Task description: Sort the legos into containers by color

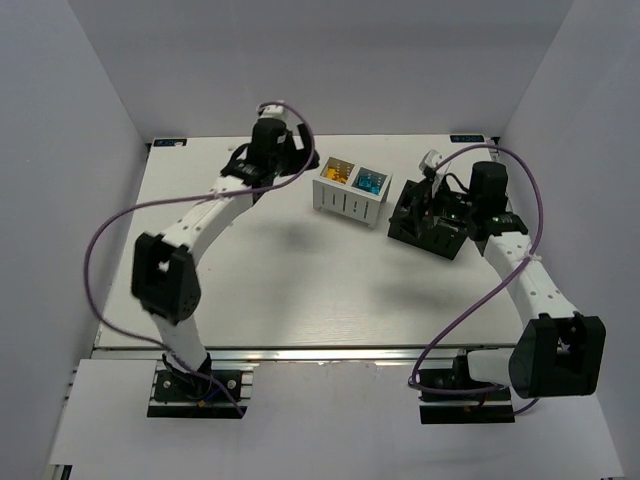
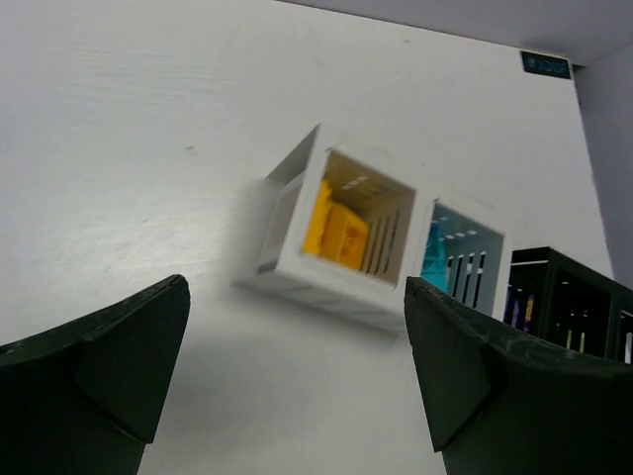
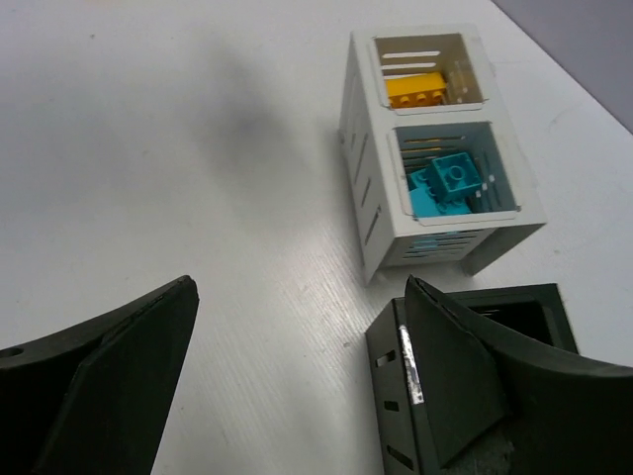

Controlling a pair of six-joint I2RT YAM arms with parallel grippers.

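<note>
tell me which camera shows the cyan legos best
Right wrist: it looks down into the white container, so the cyan legos show studs and edges. Top external gives only a small cyan patch; left wrist, a blurred sliver seen from the side.

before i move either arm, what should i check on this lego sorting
1. Left jaws open, nothing between them: ok.
2. Right jaws open, nothing between them: ok.
3. White container holds orange bricks in one compartment and cyan bricks in the other: ok.
4. Black container sorted by color: cannot tell, its inside is mostly hidden.
5. Right jaws clear of the Black container: cannot tell, one overlaps its rim in the right wrist view.
6. No loose bricks showing on the table: ok, though parts of it are hidden.
</note>
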